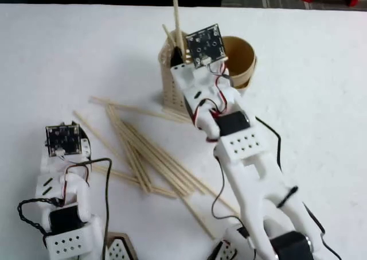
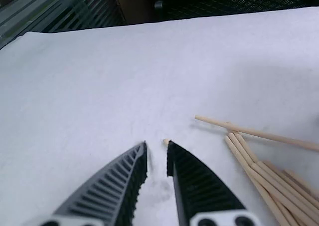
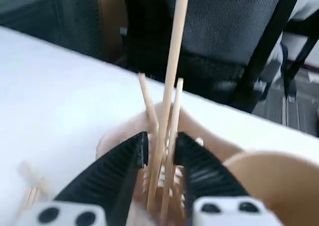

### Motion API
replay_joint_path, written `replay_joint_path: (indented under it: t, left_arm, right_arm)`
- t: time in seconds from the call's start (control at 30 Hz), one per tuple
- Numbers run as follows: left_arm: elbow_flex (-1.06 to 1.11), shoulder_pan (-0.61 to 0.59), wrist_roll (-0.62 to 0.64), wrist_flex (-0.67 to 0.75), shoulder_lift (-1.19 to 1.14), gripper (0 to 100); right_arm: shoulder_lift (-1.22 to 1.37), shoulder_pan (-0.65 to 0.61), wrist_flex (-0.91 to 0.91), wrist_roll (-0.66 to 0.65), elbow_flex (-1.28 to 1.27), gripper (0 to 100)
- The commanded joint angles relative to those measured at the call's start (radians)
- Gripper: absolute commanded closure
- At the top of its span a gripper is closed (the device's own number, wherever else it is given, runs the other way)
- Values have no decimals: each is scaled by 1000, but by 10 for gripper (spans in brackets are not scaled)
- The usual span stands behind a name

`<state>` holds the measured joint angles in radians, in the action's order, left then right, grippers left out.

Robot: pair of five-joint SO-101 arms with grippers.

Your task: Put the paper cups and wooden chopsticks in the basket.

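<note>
My right gripper (image 3: 160, 136) is shut on a long wooden chopstick (image 3: 172, 71) and holds it upright over the woven basket (image 1: 170, 90). The chopstick (image 1: 176, 13) rises above the basket's rim, and a couple more stand inside. A brown paper cup (image 1: 241, 59) stands against the basket's right side, also seen as a tan rim (image 3: 279, 181). Several loose chopsticks (image 1: 143, 154) lie fanned across the middle of the table. My left gripper (image 2: 157, 145) hangs low over the table to their left, open by a narrow gap, with one chopstick's end (image 2: 166, 142) showing at its fingertip.
The white table (image 1: 321, 111) has free room to the right and at the far left. The right arm (image 1: 252, 168) stretches over part of the chopstick pile. Black cables trail beside both arm bases. A chair stands beyond the table's far edge.
</note>
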<state>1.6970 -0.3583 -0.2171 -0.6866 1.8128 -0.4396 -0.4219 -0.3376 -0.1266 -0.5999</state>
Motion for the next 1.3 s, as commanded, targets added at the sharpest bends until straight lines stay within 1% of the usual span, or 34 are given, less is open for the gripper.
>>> replay_joint_path:
  t: [0.0, 0.17, 0.27, 0.33, 0.53, 0.63, 0.83, 1.0, 1.1, 1.27]
  left_arm:
    - [-5, 8, -12, 14, 15, 909]
    - [-5, 7, -23, 14, 15, 909]
    - [-6, 8, -61, 12, 15, 909]
    - [-20, 8, -63, 6, 12, 909]
    - [-155, 12, -68, -153, 8, 909]
    - [-227, 30, -115, -232, 8, 909]
    - [-316, 67, -175, -362, 7, 906]
    - [-354, 71, -180, -425, -12, 849]
    - [-404, 71, -180, -433, -125, 846]
    - [-568, 82, -173, -433, -484, 845]
  right_arm:
    - [-119, 5, -182, -21, 26, 980]
    - [-214, 4, -498, -35, 21, 981]
    - [-226, 12, -561, -35, -28, 981]
    - [-226, 7, -538, -35, -97, 981]
    - [-226, -27, -367, -44, -293, 981]
    - [-226, -27, -351, -80, -318, 981]
    - [-226, -21, -349, -80, -322, 981]
    - [-226, 2, -318, -77, -338, 981]
    - [-225, 36, -282, -77, -348, 981]
    - [-225, 50, -278, -77, -351, 981]
